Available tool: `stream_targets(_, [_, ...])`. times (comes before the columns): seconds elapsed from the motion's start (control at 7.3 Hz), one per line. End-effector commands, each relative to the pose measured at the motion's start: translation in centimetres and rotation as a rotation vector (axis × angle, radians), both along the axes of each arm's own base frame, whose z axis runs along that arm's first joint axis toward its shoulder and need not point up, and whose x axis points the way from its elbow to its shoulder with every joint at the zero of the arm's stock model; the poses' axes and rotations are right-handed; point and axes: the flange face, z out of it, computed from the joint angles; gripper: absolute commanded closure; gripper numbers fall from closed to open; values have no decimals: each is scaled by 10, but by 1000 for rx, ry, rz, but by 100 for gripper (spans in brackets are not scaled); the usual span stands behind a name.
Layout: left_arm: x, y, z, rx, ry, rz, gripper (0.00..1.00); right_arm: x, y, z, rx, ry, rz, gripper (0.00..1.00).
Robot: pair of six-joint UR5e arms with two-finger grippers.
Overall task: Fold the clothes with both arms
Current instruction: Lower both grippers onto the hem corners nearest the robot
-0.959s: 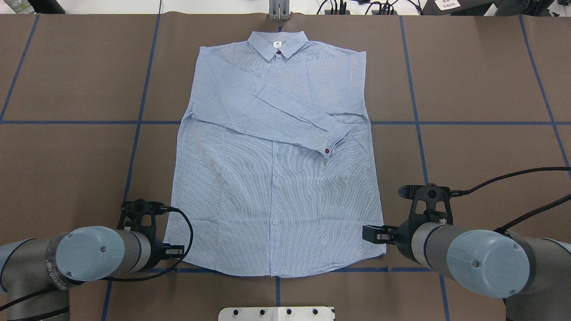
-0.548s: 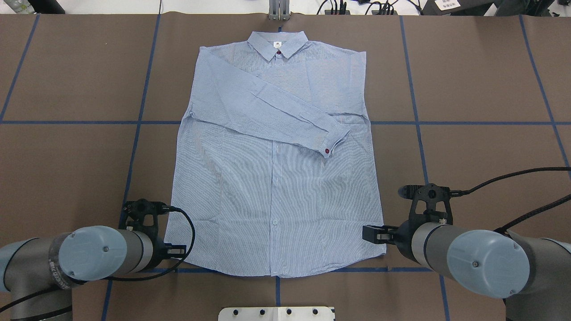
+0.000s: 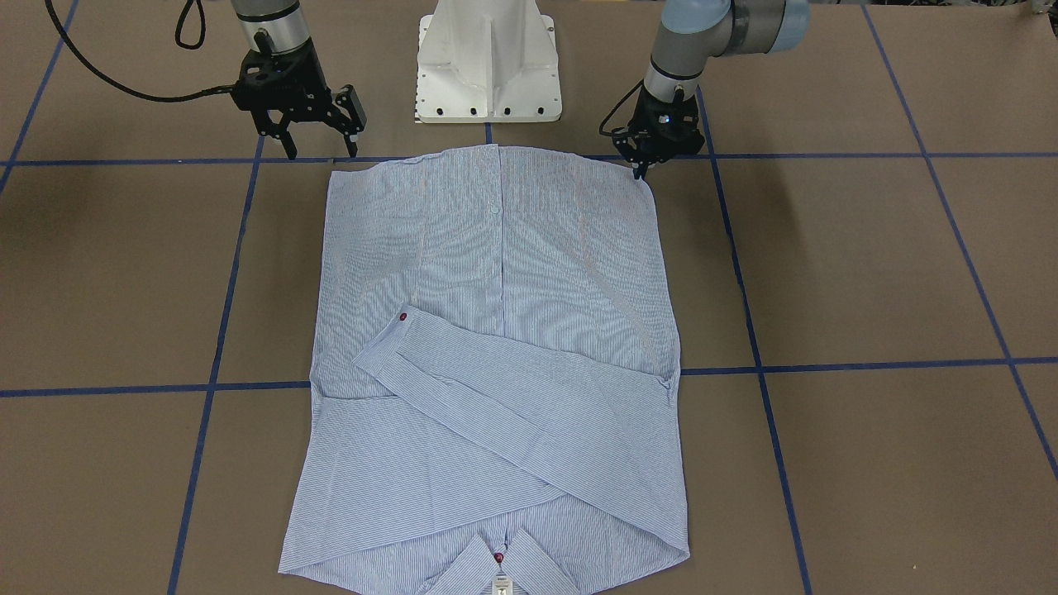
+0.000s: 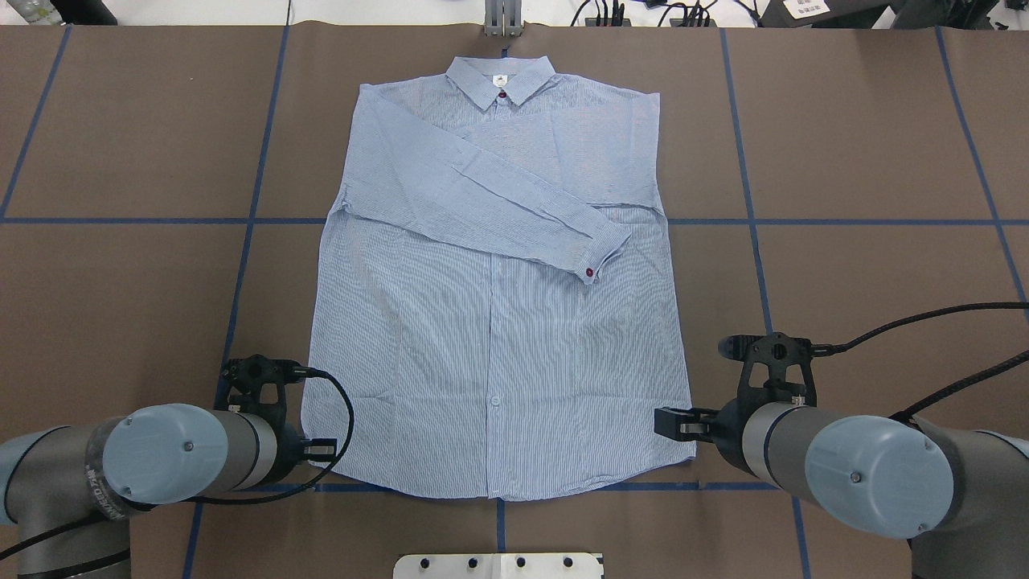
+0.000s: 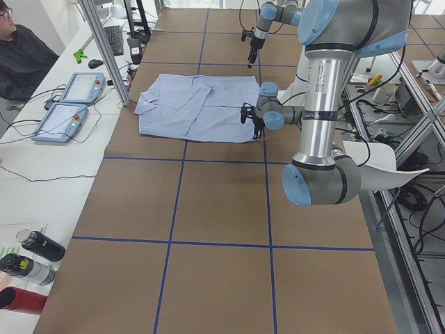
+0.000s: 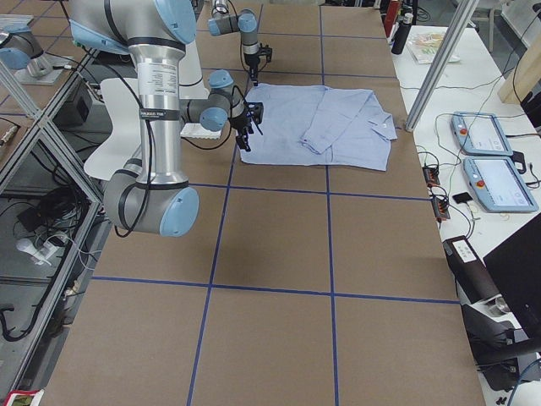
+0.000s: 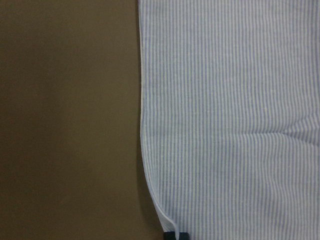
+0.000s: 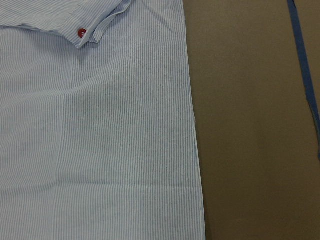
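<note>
Our left arm [image 4: 165,454] and right arm [image 4: 872,474] both sit low, forearms roughly level and aimed inward at each other, wrists bent so the tools point down. Our right gripper [image 3: 321,150] has its jaws spread wide. Our left gripper [image 3: 644,169] is shut, pinching the shirt's hem corner.

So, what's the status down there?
Right pincer open, near hem corner. Left pincer at other corner, pinching it. Shirt flat, sleeve folded across. Nothing blocking.
</note>
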Motion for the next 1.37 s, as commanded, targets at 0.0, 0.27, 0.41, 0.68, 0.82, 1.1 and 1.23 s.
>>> stream_targets(0.0, [-2, 0, -3, -2, 8, -5, 100, -4, 8, 2, -20, -5, -2, 0])
stream_targets(0.27, [-1, 0, -9, 2, 19, -4, 100, -6, 14, 16, -22, -68, 11, 0])
stream_targets(0.41, [0, 1, -13, 5, 27, -2, 100, -14, 17, 23, -6, -70, 22, 0])
stream_targets(0.68, [-3, 0, -18, 9, 35, -6, 100, -33, 35, 34, -16, -114, 86, 3])
stream_targets(0.82, [-3, 0, -18, 10, 33, -5, 100, -41, 41, 42, -8, -121, 97, 11])
stream_targets(1.1, [-5, 1, -22, 11, 41, -6, 100, -49, 52, 50, -15, -121, 137, 38])
stream_targets(1.23, [-6, 1, -24, 11, 44, -6, 100, -48, 53, 56, -9, -107, 139, 43])
